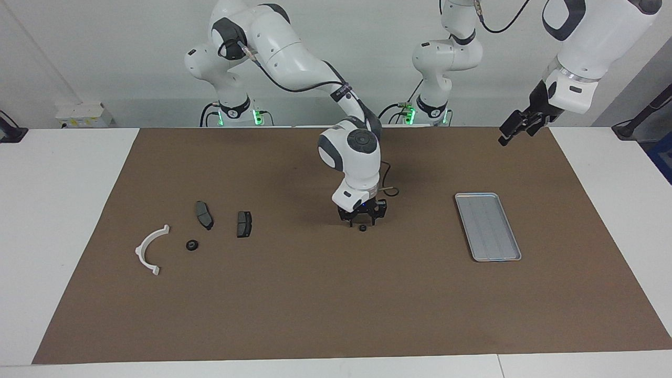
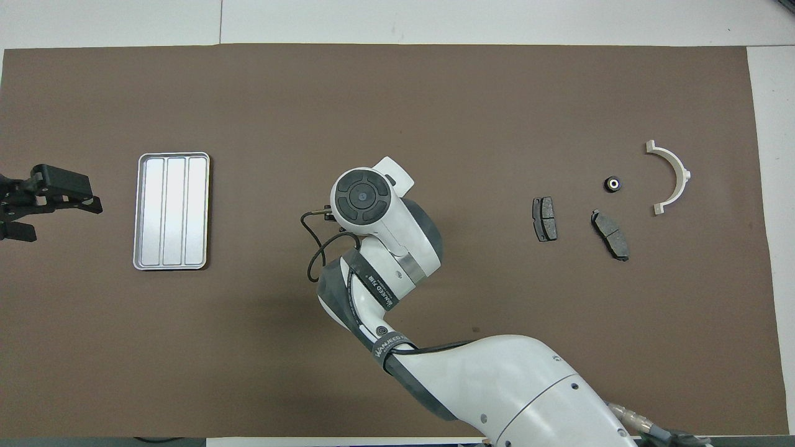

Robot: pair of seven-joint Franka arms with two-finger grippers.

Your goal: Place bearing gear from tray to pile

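Observation:
A small black bearing gear lies on the brown mat in the middle of the table. My right gripper is low over it, open, with one finger on each side of it. In the overhead view my right wrist hides both. The silver tray lies toward the left arm's end with nothing in it. The pile lies toward the right arm's end: two dark brake pads, a white bracket and a second black gear. My left gripper waits, open, raised past the tray.
The brown mat covers most of the white table. The right arm's wrist cable loops out beside the wrist. A bare stretch of mat separates the right gripper from the pile.

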